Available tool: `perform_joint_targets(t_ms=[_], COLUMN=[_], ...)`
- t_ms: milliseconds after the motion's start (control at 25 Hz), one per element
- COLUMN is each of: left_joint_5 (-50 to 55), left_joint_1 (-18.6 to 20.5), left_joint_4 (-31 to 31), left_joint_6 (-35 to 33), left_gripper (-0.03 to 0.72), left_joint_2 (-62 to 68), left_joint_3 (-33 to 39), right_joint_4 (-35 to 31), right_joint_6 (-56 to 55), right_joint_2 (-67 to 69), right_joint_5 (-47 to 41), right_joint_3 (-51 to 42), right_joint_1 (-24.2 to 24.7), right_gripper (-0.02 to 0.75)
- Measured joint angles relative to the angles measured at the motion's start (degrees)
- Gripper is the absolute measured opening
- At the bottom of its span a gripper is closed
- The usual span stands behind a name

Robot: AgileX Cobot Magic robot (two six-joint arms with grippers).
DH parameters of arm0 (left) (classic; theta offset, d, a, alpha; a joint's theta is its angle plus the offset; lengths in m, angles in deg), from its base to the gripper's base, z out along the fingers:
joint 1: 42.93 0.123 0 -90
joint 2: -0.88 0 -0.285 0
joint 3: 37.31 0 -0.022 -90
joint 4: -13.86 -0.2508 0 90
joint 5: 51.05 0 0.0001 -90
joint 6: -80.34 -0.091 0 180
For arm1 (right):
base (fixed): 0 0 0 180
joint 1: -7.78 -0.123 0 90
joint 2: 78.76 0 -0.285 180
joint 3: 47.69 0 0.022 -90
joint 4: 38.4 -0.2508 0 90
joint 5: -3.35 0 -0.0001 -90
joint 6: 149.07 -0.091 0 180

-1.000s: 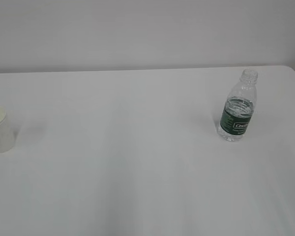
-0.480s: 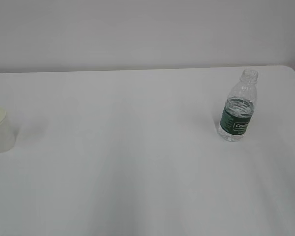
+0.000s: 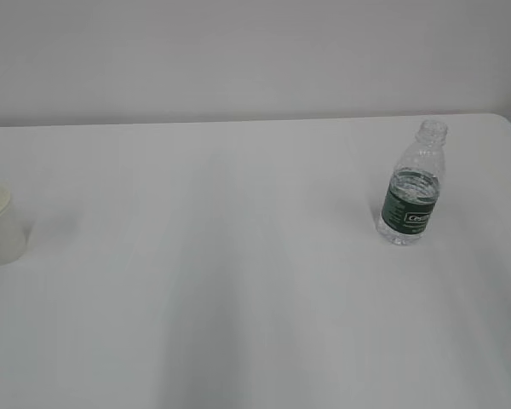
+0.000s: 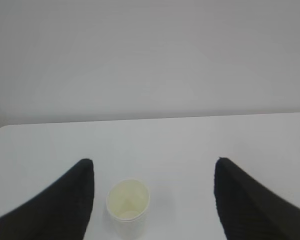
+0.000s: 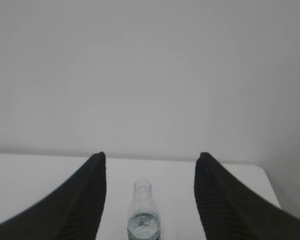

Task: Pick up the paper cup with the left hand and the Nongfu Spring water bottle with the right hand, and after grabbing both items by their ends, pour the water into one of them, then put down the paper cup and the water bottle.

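White table (image 3: 238,256) carries the paper cup (image 4: 128,205) and Nongfu Spring water bottle (image 3: 413,187); my left pincer (image 4: 152,200) and right pincer (image 5: 150,200) gape wide, holding nothing.

A white desk (image 3: 238,281) fills the lower two thirds of the exterior view, its far edge running straight across the frame. Above it, a plain pale grey wall (image 3: 238,51) spans the whole upper part. The desk's right edge cuts off at the upper right.

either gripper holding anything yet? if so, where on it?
Nothing held. Left gripper is open, the cup standing free beyond its fingers. Right gripper is open, lined up on the bottle.
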Motion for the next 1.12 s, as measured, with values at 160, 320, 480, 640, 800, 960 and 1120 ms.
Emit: perform_joint_targets(t_ms=[160,320,480,640,800,960,1120], left_joint_5=[-5.04,-10.42,-13.38,-19.89,-28.47,-31.2,-35.72], left_joint_1=[0.0,0.0,0.0,0.0,0.0,0.0,0.0], left_joint_4=[0.25,1.41,1.41,2.46,5.82,6.31,5.87], left_joint_6=[0.0,0.0,0.0,0.0,0.0,0.0,0.0], left_gripper=[0.535,0.534,0.534,0.529,0.525,0.524,0.524], left_joint_2=[3.45,5.32,7.44,9.96,11.88,13.46,14.61], left_joint_3=[0.0,0.0,0.0,1.84,6.38,10.79,15.33], right_joint_4=[-0.3,-1.73,-3.49,-3.97,-4.06,-2.76,-2.04], right_joint_6=[0.0,0.0,0.0,0.0,0.0,0.0,0.0], right_joint_2=[3.21,7.17,11.45,15.67,19.17,22.43,24.25], right_joint_5=[3.44,5.94,8.51,12.53,16.05,16.86,19.38], right_joint_3=[0.0,0.0,0.0,0.0,0.0,0.0,-0.92], right_joint_1=[0.0,0.0,0.0,0.0,0.0,0.0,0.0], right_gripper=[0.431,0.43,0.429,0.428,0.428,0.428,0.428])
